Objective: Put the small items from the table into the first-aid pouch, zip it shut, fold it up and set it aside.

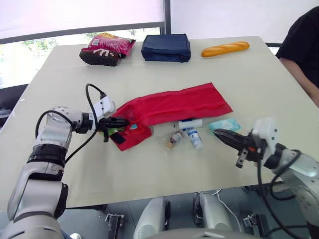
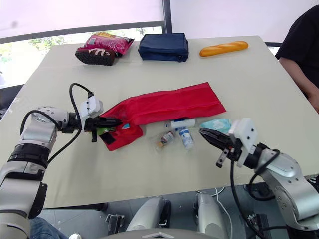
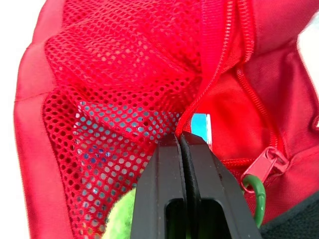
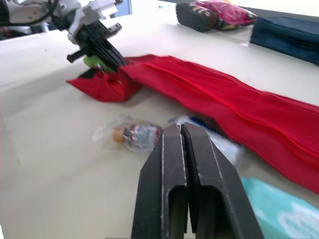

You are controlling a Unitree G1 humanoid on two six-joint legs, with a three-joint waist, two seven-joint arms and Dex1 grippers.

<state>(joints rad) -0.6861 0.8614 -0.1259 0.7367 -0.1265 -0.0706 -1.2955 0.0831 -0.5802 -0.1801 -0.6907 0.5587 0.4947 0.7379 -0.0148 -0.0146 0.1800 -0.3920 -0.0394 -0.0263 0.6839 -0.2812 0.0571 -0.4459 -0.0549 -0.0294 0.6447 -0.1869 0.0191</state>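
The red first-aid pouch (image 1: pixel 174 105) lies unfolded across the middle of the table, its zip open at the left end. My left gripper (image 1: pixel 124 122) is shut on the pouch's mesh edge (image 3: pixel 149 84) beside the zip; a red zip pull (image 3: pixel 261 167) with a green ring hangs close by. A blue item shows through the mesh. In front of the pouch lie a bagged small bottle (image 1: pixel 174 138), two white bottles (image 1: pixel 192 132) and a teal wipes pack (image 1: pixel 225 124). My right gripper (image 1: pixel 218 132) is shut and holds nothing, hovering just right of these items.
At the far edge sit a pink snack bag (image 1: pixel 112 45) on a dark shoe (image 1: pixel 98 56), a navy pouch (image 1: pixel 166 47) and a bread roll (image 1: pixel 225 48). A person in black (image 1: pixel 304 45) stands at the table's right side. The table's near edge (image 1: pixel 149 196) runs below the items.
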